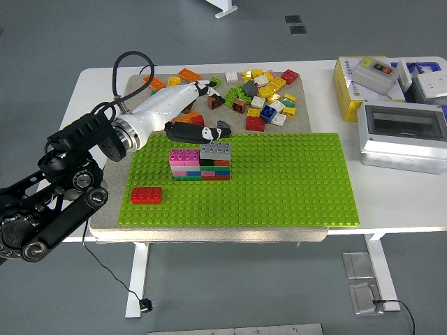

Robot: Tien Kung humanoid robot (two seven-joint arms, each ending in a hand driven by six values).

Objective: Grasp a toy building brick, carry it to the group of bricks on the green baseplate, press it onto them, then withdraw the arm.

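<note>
The left hand [198, 112] hovered over the near part of the loose brick pile [244, 91], beyond the far edge of the green baseplate [279, 181], with its fingers [188, 131] spread loosely and nothing visible in their grip. The group of bricks [200, 162] stood on the left part of the baseplate, a pink brick [184, 155] and a grey brick [216, 149] side by side on its top, apart from the hand. A single red brick [147, 195] lay on the baseplate near its left edge, closer to the camera than the group.
</note>
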